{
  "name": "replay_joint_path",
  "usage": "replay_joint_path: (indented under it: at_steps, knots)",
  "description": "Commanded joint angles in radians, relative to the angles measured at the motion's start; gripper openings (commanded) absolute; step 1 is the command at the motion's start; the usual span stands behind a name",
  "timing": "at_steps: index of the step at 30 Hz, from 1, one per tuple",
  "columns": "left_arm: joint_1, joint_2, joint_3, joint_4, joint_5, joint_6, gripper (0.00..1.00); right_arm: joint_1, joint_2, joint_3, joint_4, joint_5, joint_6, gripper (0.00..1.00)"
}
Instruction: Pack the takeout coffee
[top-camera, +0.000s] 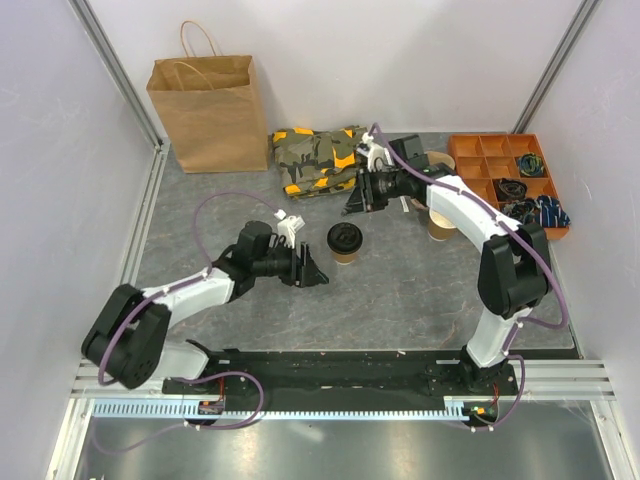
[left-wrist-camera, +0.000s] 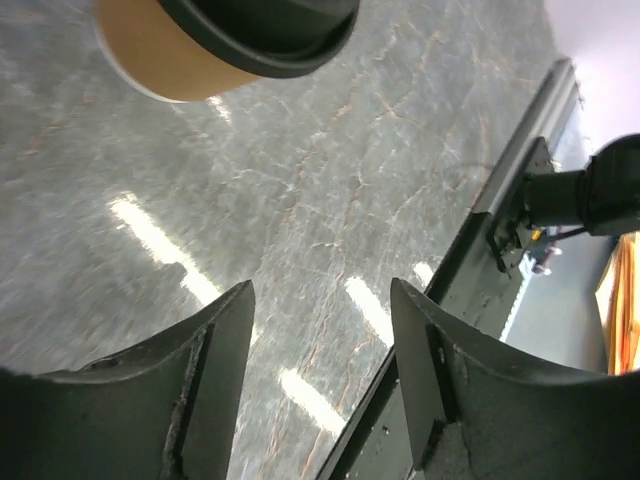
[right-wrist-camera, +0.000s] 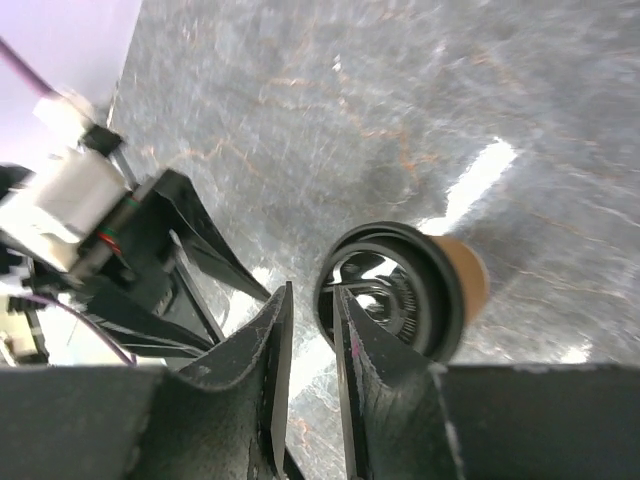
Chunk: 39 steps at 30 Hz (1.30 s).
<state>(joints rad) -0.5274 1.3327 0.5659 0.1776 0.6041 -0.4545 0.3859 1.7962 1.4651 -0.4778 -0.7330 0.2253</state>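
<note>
The takeout coffee (top-camera: 345, 241), a small brown paper cup with a black lid, stands upright on the grey table at the centre. My left gripper (top-camera: 315, 272) is open and empty, just left of the cup and slightly nearer; the cup shows at the top of the left wrist view (left-wrist-camera: 215, 45), ahead of the left gripper (left-wrist-camera: 320, 300). My right gripper (top-camera: 355, 200) hovers behind and above the cup with its jaws almost together and nothing between them. In the right wrist view the cup's lid (right-wrist-camera: 400, 290) lies just beyond the right gripper (right-wrist-camera: 312, 300). The brown paper bag (top-camera: 210, 112) stands upright at the far left.
A camouflage cloth (top-camera: 315, 158) lies behind the cup. A lidless brown cup (top-camera: 441, 224) stands beside the right arm. An orange compartment tray (top-camera: 478, 158) with small parts sits at the far right. The left gripper's fingers (right-wrist-camera: 195, 250) show in the right wrist view.
</note>
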Motion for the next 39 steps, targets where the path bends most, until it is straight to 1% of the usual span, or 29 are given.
replay_joint_path:
  at_steps: [1, 2, 3, 4, 5, 7, 11, 23, 27, 30, 33, 36, 37, 39]
  knots:
    - [-0.006, 0.136, -0.024, 0.378, 0.086, -0.153, 0.6, -0.048, -0.04, 0.037, 0.036, -0.034, 0.031, 0.31]
    - [-0.008, 0.167, -0.021, 0.422, 0.091, -0.177, 0.59, -0.056, -0.04, 0.032, 0.039, -0.034, 0.031, 0.31]
    - [-0.008, 0.204, -0.012, 0.463, 0.101, -0.199, 0.55, -0.062, -0.041, 0.029, 0.038, -0.034, 0.032, 0.31]
    - [-0.008, 0.265, -0.003, 0.535, 0.112, -0.229, 0.53, -0.065, -0.043, 0.02, 0.038, -0.034, 0.032, 0.31]
    - [-0.008, 0.298, 0.02, 0.552, 0.111, -0.242, 0.51, -0.074, -0.043, 0.015, 0.039, -0.036, 0.035, 0.31]
    - [-0.008, 0.373, 0.044, 0.609, 0.106, -0.274, 0.5, -0.084, -0.046, 0.008, 0.035, -0.036, 0.036, 0.31]
    - [-0.01, 0.467, 0.12, 0.674, 0.088, -0.32, 0.49, -0.107, -0.049, 0.0, 0.036, -0.039, 0.037, 0.31]
    - [-0.005, 0.669, 0.333, 0.708, 0.031, -0.339, 0.48, -0.133, -0.054, -0.012, 0.034, -0.036, 0.032, 0.31]
    - [0.0, 0.732, 0.38, 0.721, 0.031, -0.337, 0.47, -0.143, -0.06, -0.009, 0.033, -0.034, 0.026, 0.31]
    - [0.0, 0.75, 0.407, 0.724, 0.039, -0.329, 0.47, -0.148, -0.061, 0.001, 0.033, -0.025, 0.02, 0.31]
    - [0.0, 0.732, 0.408, 0.717, 0.048, -0.314, 0.48, -0.154, -0.061, 0.021, 0.031, -0.016, 0.017, 0.31]
    - [0.001, 0.659, 0.384, 0.682, 0.075, -0.276, 0.5, -0.162, -0.063, 0.052, 0.03, -0.005, 0.014, 0.31]
    - [0.006, 0.595, 0.358, 0.642, 0.089, -0.262, 0.52, -0.171, -0.067, 0.061, 0.031, -0.002, 0.009, 0.31]
    - [0.015, 0.525, 0.321, 0.588, 0.102, -0.221, 0.53, -0.179, -0.072, 0.087, 0.022, 0.006, 0.006, 0.32]
